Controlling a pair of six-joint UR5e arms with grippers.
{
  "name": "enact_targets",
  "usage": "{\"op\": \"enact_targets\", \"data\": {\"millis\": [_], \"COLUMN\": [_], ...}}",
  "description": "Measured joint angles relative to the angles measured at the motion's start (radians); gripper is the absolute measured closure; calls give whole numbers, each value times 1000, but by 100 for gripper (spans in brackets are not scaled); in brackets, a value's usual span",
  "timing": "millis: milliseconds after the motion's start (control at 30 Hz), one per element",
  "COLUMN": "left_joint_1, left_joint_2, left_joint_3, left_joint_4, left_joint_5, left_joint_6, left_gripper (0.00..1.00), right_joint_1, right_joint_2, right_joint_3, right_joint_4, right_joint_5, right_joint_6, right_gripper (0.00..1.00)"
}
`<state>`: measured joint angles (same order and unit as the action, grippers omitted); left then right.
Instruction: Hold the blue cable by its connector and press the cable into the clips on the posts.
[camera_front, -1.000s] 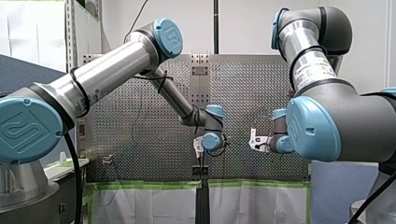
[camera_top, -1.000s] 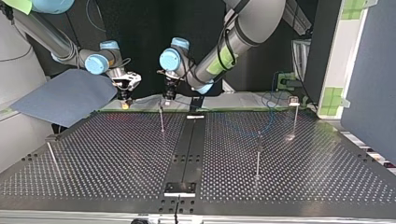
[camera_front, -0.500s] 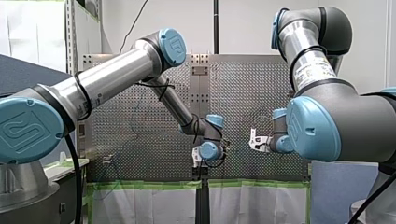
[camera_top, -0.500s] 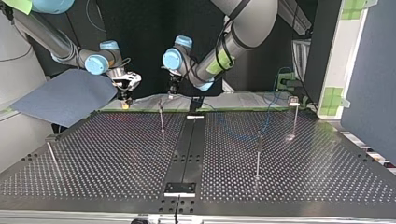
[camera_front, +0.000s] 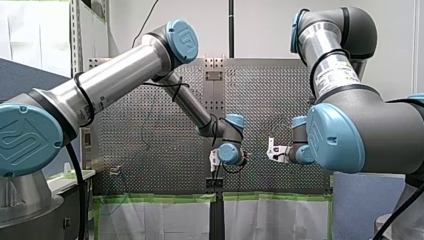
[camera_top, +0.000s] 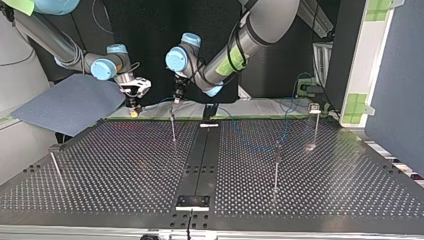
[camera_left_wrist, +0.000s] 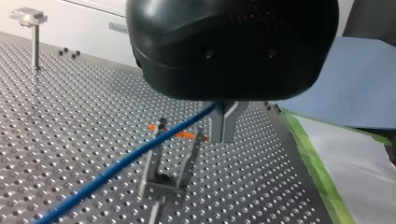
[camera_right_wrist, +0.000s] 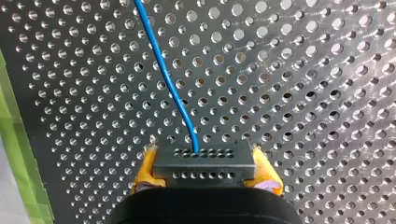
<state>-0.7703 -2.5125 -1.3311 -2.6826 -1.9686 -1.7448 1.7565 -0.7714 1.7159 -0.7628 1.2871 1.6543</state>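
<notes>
The right claw (camera_right_wrist: 205, 173) clamps yellow pads on the black connector (camera_right_wrist: 204, 158) of the blue cable (camera_right_wrist: 163, 70); the left claw (camera_left_wrist: 223, 125), fingers closed, pinches the cable just by a post's clip (camera_left_wrist: 166, 156) on the surface (camera_left_wrist: 70, 116).

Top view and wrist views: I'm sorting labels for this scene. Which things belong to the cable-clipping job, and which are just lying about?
Job: blue cable; its connector in my right gripper; my left gripper on the cable; clip posts.
Lying about: blue-grey sheet; green tape.
</notes>
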Motion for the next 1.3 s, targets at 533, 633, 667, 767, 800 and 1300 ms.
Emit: {"op": "enact_targets", "data": {"millis": [533,633,667,767,800,1300], "left_joint_1": [21,25,25,26,27,55], "left_joint_2": [19,17,16,16,15,-42], "left_joint_3": [0,0,0,0,0,4], "left_joint_4": [51,56,60,71,73,54], "left_joint_5": [-26,-26,-24,-17,-15,11], "left_joint_6": [-31,-31,-32,-32,-33,-29], "left_gripper": [100,100,100,100,100,100], "right_joint_1": [0,0,0,0,1,1], "right_joint_2": [-1,-1,-1,-1,-1,-1], "right_joint_3": [-17,-18,-19,-21,-21,-27], "right_joint_4": [21,21,22,22,22,24], "right_joint_5": [0,0,0,0,0,-1], "right_joint_6": [0,0,-1,0,0,0], "right_gripper": [100,100,100,100,100,100]}}
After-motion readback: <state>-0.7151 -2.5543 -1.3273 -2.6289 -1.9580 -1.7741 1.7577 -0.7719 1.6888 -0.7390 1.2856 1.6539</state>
